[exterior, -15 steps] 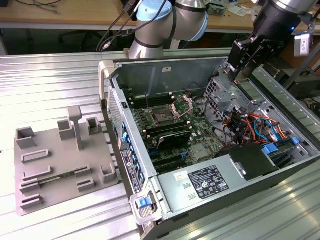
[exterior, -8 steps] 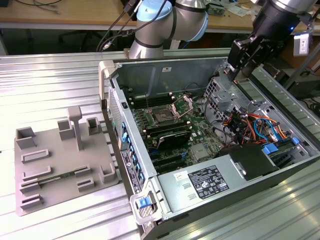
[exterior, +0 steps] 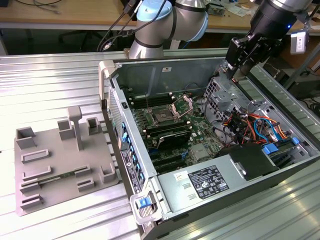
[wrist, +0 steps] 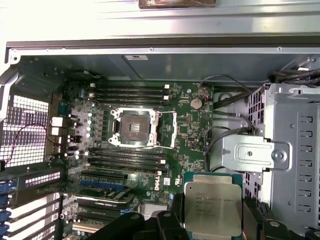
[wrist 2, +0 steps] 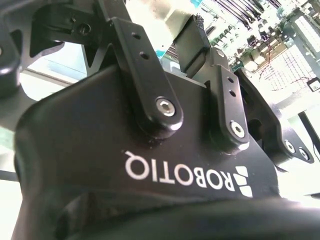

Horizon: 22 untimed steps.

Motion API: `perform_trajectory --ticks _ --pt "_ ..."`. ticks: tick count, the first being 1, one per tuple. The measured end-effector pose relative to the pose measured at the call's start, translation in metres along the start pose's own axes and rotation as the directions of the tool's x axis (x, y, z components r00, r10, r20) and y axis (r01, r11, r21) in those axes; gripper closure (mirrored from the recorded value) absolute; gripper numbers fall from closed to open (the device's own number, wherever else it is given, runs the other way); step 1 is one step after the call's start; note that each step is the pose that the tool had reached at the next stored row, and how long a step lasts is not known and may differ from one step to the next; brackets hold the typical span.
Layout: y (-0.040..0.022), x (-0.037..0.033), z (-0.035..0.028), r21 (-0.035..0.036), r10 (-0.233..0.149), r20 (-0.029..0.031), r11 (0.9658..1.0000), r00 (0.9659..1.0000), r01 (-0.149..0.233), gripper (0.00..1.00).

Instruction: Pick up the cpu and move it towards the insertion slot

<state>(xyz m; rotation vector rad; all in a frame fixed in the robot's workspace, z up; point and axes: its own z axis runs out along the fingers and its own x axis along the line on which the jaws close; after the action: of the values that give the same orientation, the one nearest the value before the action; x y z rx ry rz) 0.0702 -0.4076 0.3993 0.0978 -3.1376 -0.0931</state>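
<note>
An open computer case (exterior: 210, 150) lies on a ribbed metal surface (exterior: 50, 85); a grey tray (exterior: 60, 160) (raised frames on top) sits beside it.

The arm (exterior: 172, 20) reaches down, its tool (exterior: 236, 67) fingers clamped on a cpu.

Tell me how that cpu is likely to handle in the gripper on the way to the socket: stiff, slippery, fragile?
The cpu looks like a thin rigid plate, so probably stiff. Its smooth metal lid suggests it could slide if gripped loosely. It likely tolerates little knocking. In the first wrist view it sits apart from the insertion slot.
</note>
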Motion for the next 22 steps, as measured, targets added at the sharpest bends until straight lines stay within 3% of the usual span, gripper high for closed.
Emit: perform_trajectory --ticks 3,22 --pt "0.0115 0.001 0.0016 0.0 0.0 0.0 1.0 1.0 0.0 0.45" --pt "0.0187 0.0113 0.0045 0.0 0.0 0.0 1.0 1.0 0.0 0.45"
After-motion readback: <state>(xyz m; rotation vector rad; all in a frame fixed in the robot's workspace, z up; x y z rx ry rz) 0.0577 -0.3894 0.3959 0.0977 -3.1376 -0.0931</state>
